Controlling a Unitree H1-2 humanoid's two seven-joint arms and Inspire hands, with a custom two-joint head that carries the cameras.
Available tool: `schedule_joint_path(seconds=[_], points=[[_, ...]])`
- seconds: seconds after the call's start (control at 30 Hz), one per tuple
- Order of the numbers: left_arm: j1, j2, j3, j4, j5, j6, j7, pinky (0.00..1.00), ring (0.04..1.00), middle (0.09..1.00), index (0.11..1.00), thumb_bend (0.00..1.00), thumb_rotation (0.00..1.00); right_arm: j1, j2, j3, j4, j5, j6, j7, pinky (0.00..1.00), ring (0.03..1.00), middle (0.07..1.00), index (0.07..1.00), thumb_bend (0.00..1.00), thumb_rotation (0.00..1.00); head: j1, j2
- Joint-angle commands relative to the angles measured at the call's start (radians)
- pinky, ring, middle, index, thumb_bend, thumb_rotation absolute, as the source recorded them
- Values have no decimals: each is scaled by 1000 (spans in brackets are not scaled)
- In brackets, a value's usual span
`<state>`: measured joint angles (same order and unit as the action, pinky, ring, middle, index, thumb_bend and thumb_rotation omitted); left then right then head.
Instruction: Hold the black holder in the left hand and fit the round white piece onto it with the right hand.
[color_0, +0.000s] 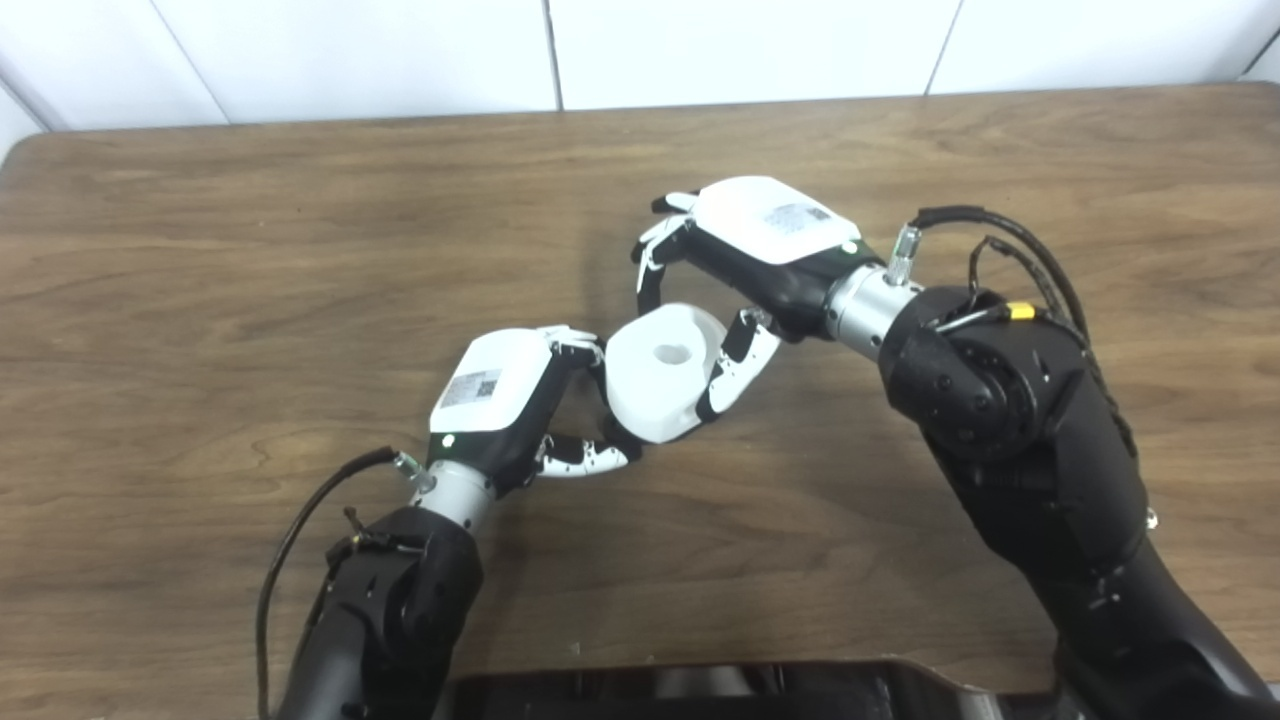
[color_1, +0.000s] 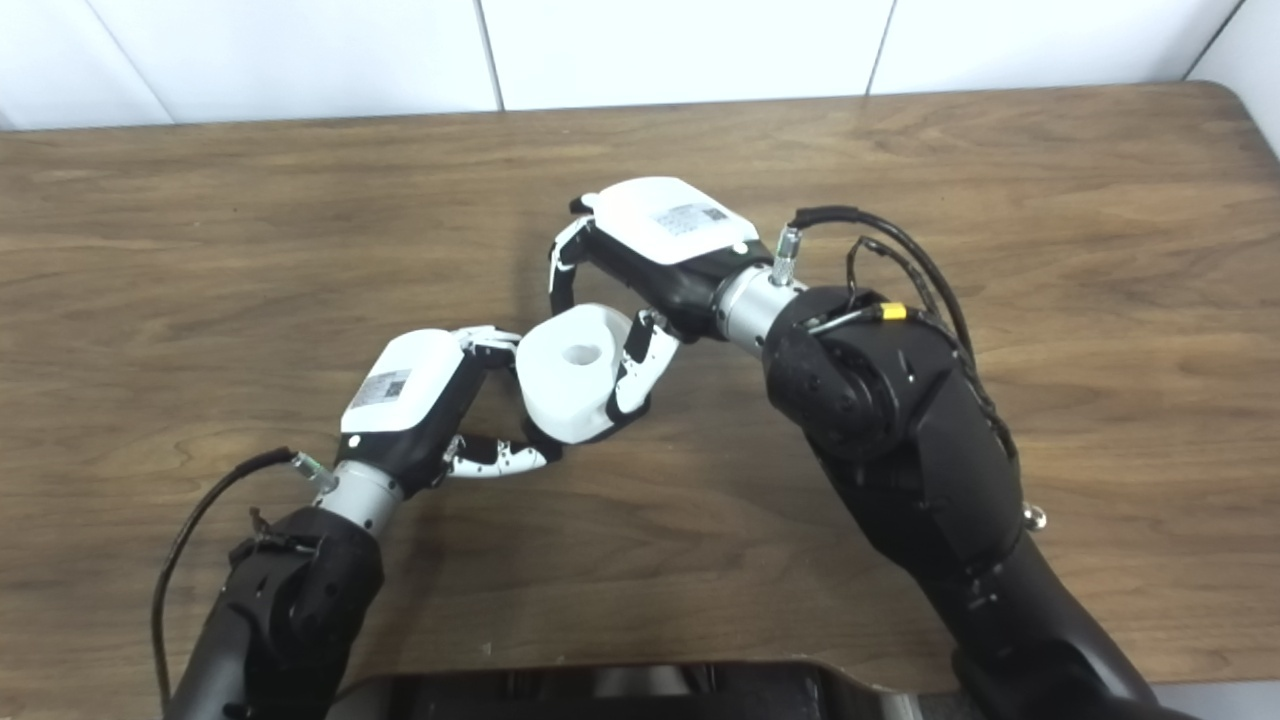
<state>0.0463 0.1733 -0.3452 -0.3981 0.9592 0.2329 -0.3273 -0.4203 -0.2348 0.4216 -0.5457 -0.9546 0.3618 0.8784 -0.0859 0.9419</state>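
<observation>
Meeting at the middle of the frame above the wooden table (color_0: 250, 250). Gripping the round white piece (color_0: 662, 372), right hand (color_0: 745, 260) fingers curled over its upper side, thumb pressing its lower right edge. Left hand (color_0: 500, 400) closing on something at the piece's lower left, where only a sliver of black is showing; black holder mostly hidden. Piece tilting, its centre hole facing up.
</observation>
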Motion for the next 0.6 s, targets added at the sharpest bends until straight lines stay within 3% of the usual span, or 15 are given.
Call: schedule_joint_path(seconds=[0.0, 0.57], points=[[4, -1, -6, -3, -2, 12, -26, 837, 854, 778, 485, 522, 54, -25, 4, -5, -8, -6, -34, -30, 976, 955, 818, 482, 525, 135, 0, 0], [-2, 0, -10, 0, 5, 14, -28, 840, 856, 778, 485, 522, 55, 19, 0, 5, 2, -14, -65, -59, 966, 955, 815, 484, 524, 133, 2, 0]])
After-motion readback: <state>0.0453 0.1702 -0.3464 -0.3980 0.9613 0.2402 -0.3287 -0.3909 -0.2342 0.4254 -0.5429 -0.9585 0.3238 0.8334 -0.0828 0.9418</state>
